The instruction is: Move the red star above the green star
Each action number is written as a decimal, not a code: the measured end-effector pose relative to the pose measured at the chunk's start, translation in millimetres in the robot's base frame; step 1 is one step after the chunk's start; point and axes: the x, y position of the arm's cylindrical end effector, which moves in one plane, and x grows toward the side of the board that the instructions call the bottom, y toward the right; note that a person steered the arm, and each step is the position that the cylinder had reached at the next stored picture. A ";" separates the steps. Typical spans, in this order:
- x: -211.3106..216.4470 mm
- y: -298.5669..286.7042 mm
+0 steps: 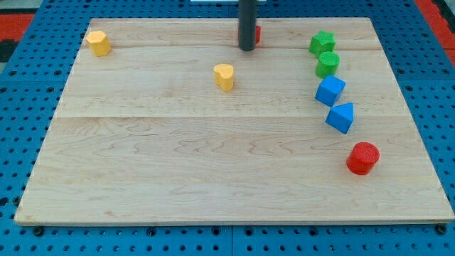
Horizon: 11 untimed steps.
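Note:
The red star lies near the view's top, mostly hidden behind my dark rod; only its right edge shows. My tip is moving low over the board in front of the red star. The green star sits at the view's upper right, well to the right of the red star and about level with it. A green round block lies just below the green star.
A blue cube and a blue wedge-like block continue the column below the green blocks. A red cylinder lies at the lower right. A yellow heart sits mid-board, and a yellow block at the upper left. The wooden board rests on a blue pegboard.

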 end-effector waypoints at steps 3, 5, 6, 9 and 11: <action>-25.4 -69.7; -41.5 33.6; -41.5 39.9; -11.9 78.5; -20.8 35.6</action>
